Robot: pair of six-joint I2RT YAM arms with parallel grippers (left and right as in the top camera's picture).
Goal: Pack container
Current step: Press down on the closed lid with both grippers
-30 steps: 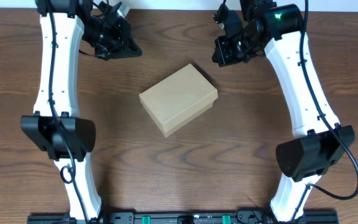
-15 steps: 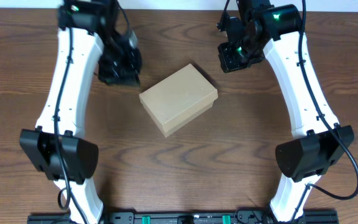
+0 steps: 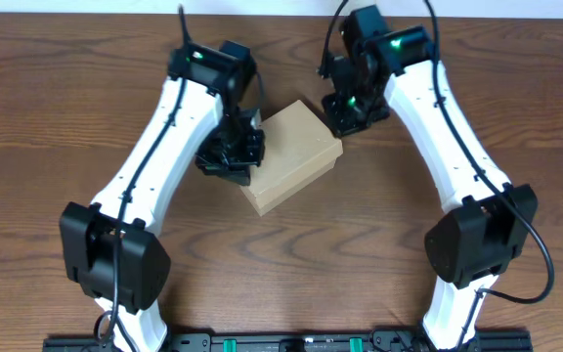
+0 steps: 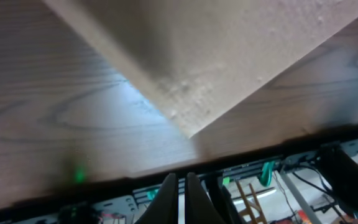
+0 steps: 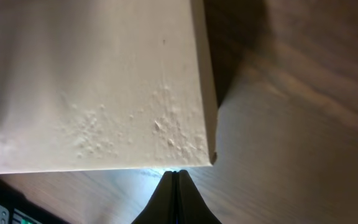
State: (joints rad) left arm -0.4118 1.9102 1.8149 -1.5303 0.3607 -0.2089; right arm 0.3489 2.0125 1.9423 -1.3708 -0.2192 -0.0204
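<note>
Table (image 3: 47, 117), container (image 3: 296, 147) beside left end effector (image 3: 232, 168)

The container (image 3: 291, 156) is a plain tan cardboard box, rectangular, with its flap lid shut flat. It lies flat on the wooden bench (image 3: 360, 264), turned diagonally, near the middle and toward the far side. Close up, its top shows small dimples near one corner.

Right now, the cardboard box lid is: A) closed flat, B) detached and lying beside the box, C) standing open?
A: in the overhead view the container shows one unbroken flat top, with no flap raised and no loose piece next to it.
</note>
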